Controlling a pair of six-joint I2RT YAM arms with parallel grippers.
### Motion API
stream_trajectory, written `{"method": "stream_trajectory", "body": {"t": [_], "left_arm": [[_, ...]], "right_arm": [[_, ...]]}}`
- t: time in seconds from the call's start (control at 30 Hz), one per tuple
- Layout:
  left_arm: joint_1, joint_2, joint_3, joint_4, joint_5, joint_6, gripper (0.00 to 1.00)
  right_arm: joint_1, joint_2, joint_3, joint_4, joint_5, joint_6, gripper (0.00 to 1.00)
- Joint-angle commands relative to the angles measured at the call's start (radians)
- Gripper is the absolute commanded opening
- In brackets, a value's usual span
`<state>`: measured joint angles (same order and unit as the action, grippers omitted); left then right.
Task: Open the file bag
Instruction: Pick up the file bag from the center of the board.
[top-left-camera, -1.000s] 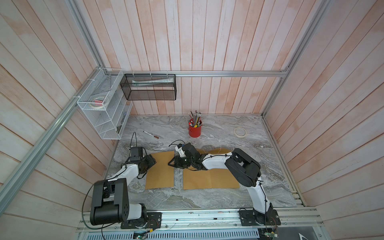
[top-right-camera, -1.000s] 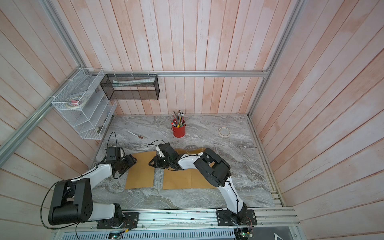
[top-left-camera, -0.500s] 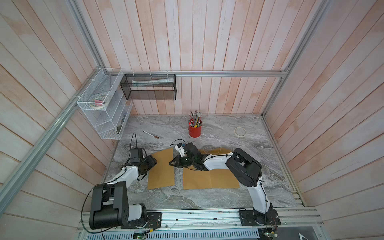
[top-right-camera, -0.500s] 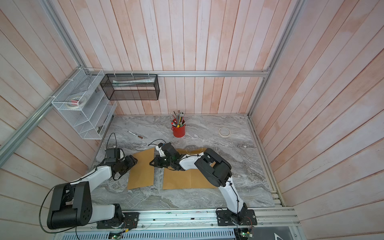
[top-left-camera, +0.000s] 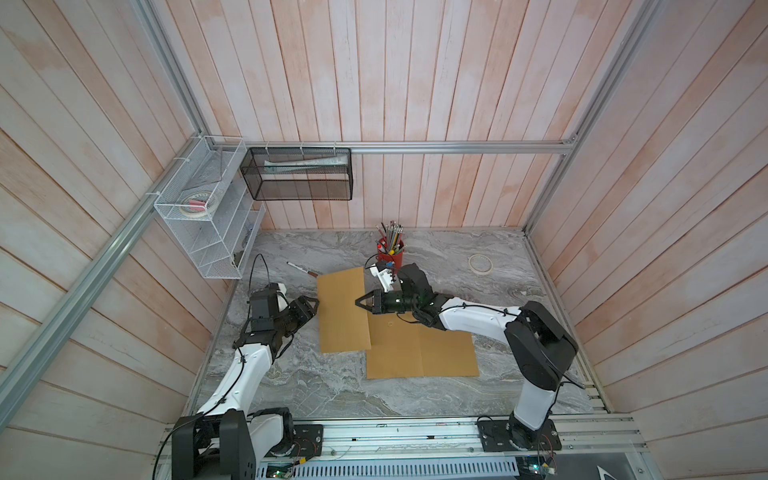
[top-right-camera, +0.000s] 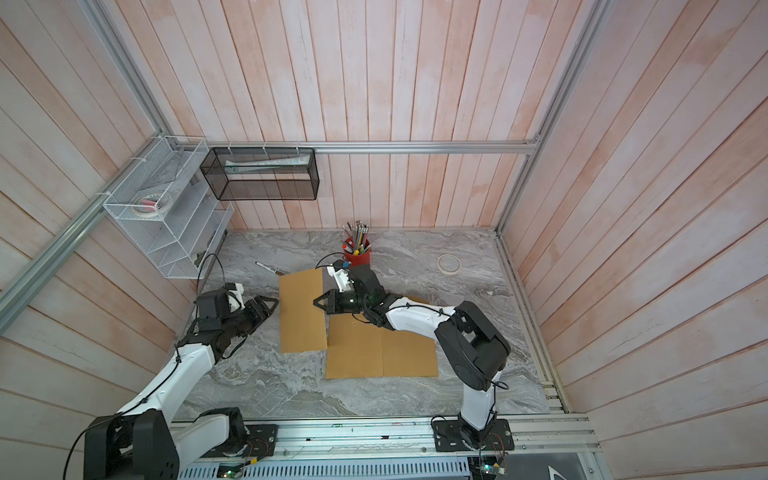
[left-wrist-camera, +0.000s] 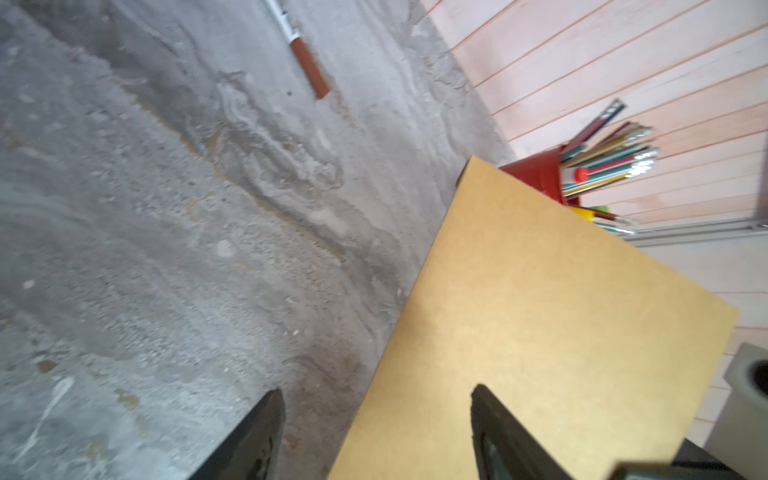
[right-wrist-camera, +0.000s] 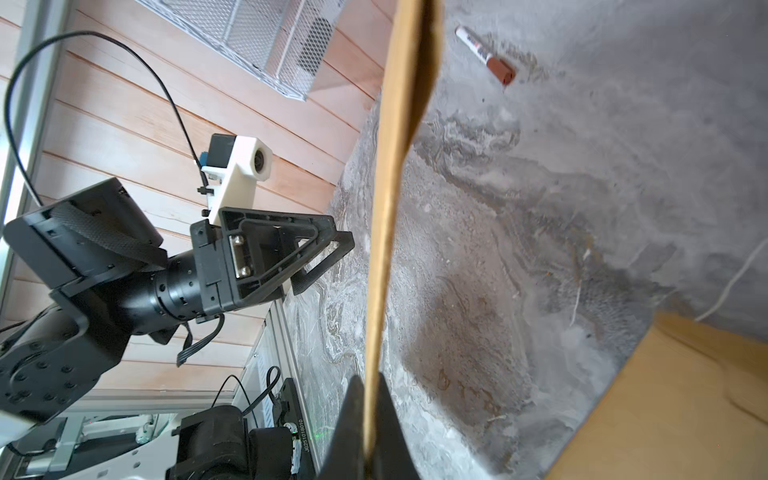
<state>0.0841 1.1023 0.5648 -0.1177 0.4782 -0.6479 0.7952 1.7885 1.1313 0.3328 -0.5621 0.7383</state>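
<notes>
Finds one brown file bag (top-left-camera: 419, 353) lying flat on the grey table (top-left-camera: 332, 386), on the robot's side of the red cup (top-left-camera: 392, 259), with another bag raised off the table and standing out toward the left of the cup. Sees the right claw (top-left-camera: 359, 302) pressed together on the raised bag's inner edge, just in front of the cup and nearer to it than the bag on the table. From the right wrist view, catches the raised bag edge-on, running straight down into the closed black fingertips (right-wrist-camera: 347, 428), with the left arm to its left and table to its right. Places the left claw (top-left-camera: 313, 305) at the raised bag's outer edge, farther from the cup than the right claw and facing it across the sheet, jaws spread. In the left wrist view, shows its two dark fingers (left-wrist-camera: 257, 436) well apart, with the raised bag's (left-wrist-camera: 561, 332) border passing between them; cannot tell whether either finger touches the paper. Counts two arms and two claws, more than one bag, one cup holding a bunch of pencils too many to count. Counts one marker (top-left-camera: 302, 269) on the table to the left of the cup, near the raised bag's far corner. Counts one tape roll (top-left-camera: 481, 264) on the table well to the right of the cup, and a second tape roll (top-left-camera: 195, 203) in the top tray of the one white wire rack (top-left-camera: 208, 249), up on the wall to the cup's left. Adds one black mesh basket (top-left-camera: 299, 195) on the back wall, above and left of the cup.
</notes>
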Motion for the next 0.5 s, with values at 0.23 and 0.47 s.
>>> {"method": "stream_trajectory", "body": {"t": [0.23, 0.47], "left_arm": [[-0.054, -0.055, -0.013, 0.336, 0.257, -0.079, 0.73], [-0.086, -0.049, -0.021, 0.517, 0.349, -0.148, 0.73]], "right_arm": [[-0.103, -0.191, -0.056, -0.086, -0.161, -0.112, 0.00], [-0.138, -0.250, -0.068, -0.060, -0.250, -0.121, 0.00]]}}
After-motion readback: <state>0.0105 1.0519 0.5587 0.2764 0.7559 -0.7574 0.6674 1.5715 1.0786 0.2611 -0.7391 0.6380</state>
